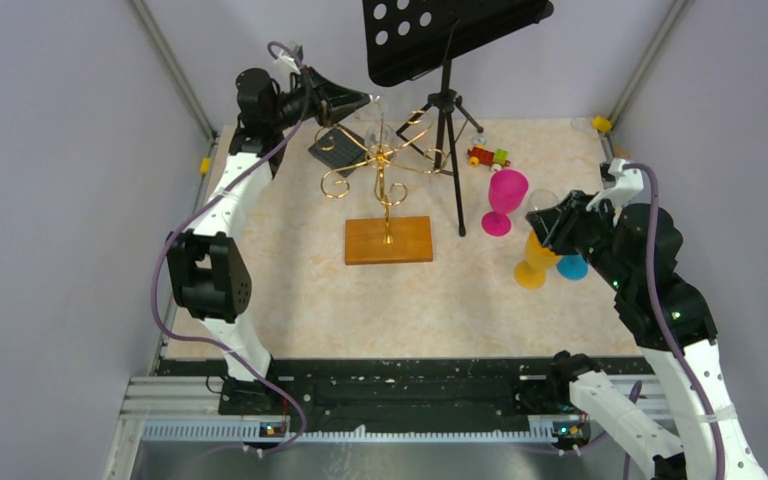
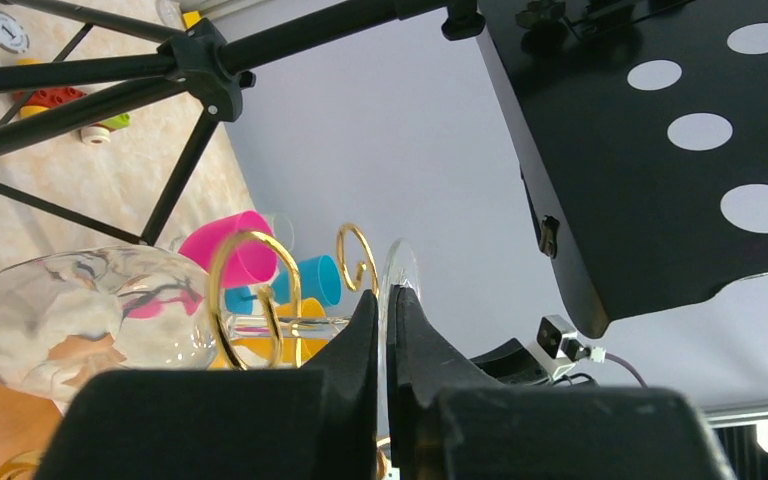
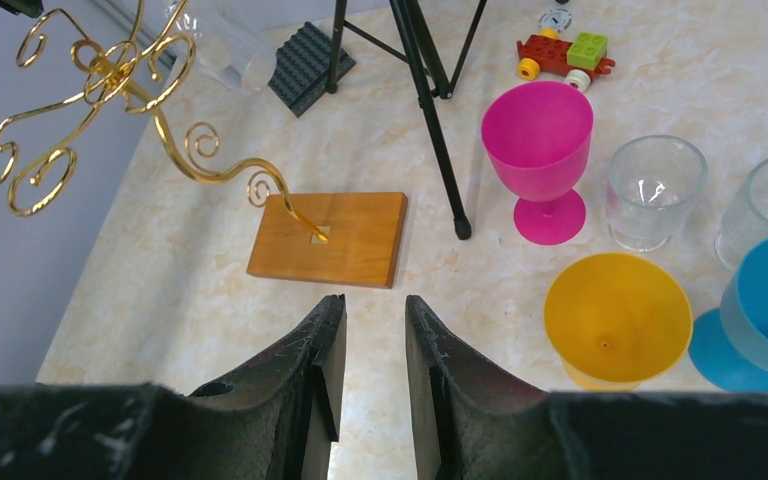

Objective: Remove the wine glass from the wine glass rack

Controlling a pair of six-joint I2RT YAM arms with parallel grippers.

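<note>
Left jaws apparently pinching wine glass [image 2: 90,315] foot beside rack [image 2: 222,290] curl, right jaws slightly spread

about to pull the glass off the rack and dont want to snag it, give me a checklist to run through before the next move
1. Left end effector shut on the wine glass foot: ok.
2. Stem clear of the gold curl on the wine glass rack: not ok, the stem runs through the curl.
3. Wooden base flat on the table: ok.
4. Room under the music stand tray: cannot tell; it hangs close above.
5. Right end effector only slightly open, empty and away from the rack: ok.
</note>
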